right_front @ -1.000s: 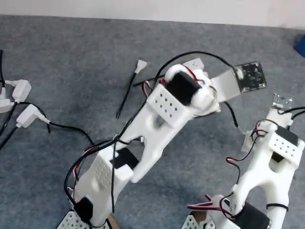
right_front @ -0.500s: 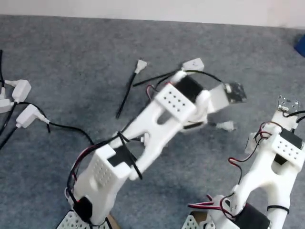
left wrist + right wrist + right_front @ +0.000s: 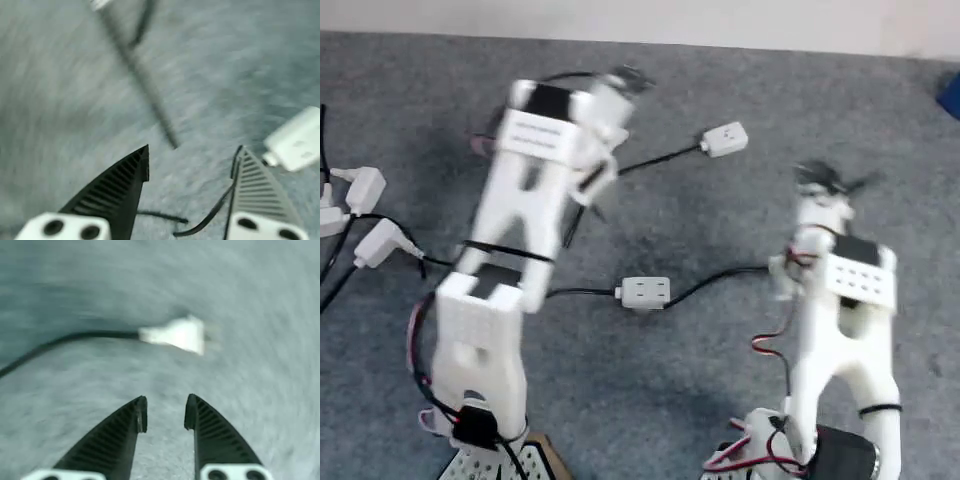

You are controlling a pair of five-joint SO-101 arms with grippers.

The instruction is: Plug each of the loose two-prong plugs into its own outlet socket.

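A white outlet socket (image 3: 645, 292) lies mid-table with black cables running off both ends. A second white socket block (image 3: 725, 140) sits farther back on its own cable, whose end shows in the left wrist view (image 3: 297, 140). My left gripper (image 3: 192, 152) is open above the carpet, just short of a thin black cord (image 3: 145, 95) with a white tip. My right gripper (image 3: 165, 404) is open with a narrow gap, hovering short of a white two-prong plug (image 3: 177, 335) on a black cable. Both grippers hold nothing.
Three white plugs (image 3: 365, 187) (image 3: 380, 241) (image 3: 330, 220) with cables lie at the left edge of the grey carpet (image 3: 700, 400). A pale wall runs along the back. A blue object (image 3: 950, 95) sits at the far right edge.
The left arm has swung from the centre-right over to the back left, uncovering the middle socket. The right arm has shifted left and forward toward the centre.
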